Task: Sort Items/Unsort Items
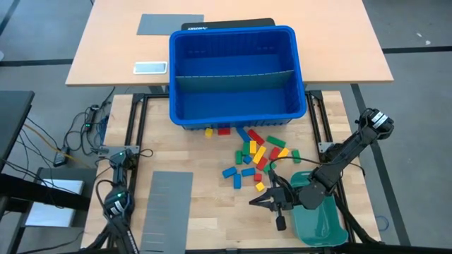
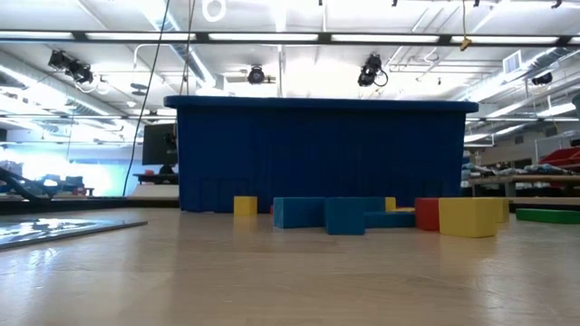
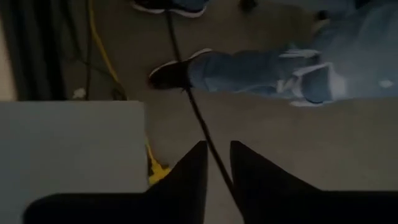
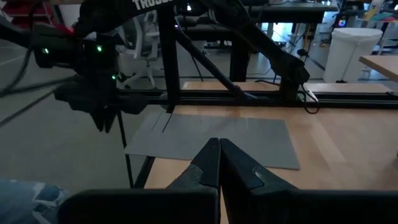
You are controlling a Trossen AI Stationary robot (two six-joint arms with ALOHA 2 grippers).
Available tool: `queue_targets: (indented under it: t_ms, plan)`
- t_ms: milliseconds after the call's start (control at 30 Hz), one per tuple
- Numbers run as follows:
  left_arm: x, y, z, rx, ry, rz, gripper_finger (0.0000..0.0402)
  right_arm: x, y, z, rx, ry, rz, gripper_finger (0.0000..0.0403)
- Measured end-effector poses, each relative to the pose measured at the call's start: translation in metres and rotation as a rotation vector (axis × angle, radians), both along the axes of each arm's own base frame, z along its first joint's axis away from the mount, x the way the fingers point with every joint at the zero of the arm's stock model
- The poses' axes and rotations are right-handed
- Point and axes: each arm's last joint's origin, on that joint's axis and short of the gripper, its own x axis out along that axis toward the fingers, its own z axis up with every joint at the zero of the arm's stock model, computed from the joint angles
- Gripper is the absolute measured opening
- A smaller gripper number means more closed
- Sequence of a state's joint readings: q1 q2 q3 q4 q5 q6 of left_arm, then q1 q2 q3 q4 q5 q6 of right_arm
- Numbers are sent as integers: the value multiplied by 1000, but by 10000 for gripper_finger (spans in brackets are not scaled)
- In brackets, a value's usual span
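The items, small red, yellow, green and blue blocks (image 1: 256,156), lie scattered flat on the wooden table just in front of the blue bin (image 1: 233,70); the low view shows them (image 2: 362,215) against the bin's wall. My right gripper (image 1: 254,202) hovers near the blocks' near side, shut and empty, its fingertips (image 4: 219,144) together. My left gripper (image 3: 217,152) hangs past the table's near edge over the floor, pointing down, open by a narrow gap with nothing in it. It also shows in the right wrist view (image 4: 104,121).
A teal tray (image 1: 319,220) sits at the near right under my right arm. A grey slotted sheet (image 1: 166,212) lies flat at the near left. The bin has a divider across its middle. A person's legs and shoes (image 3: 261,68) are on the floor below my left gripper.
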State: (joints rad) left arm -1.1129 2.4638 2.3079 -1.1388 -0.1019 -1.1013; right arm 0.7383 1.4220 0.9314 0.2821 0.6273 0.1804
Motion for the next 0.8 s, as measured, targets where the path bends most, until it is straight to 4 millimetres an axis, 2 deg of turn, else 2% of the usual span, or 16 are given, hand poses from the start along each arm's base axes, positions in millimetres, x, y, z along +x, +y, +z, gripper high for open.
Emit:
queue_targets:
  t_ms: [233,400,567,800]
  plan:
    - [-5,11,-20,115,79,34,168,1,-1,0,0,0,-3,2]
    - [-7,14,-30,146,103,45,207,1,-1,0,0,0,-3,2]
    - [-8,17,-32,183,98,82,227,1,-1,0,0,0,-3,3]
    - [-8,17,-44,219,106,71,230,1,-1,0,-2,2,-3,3]
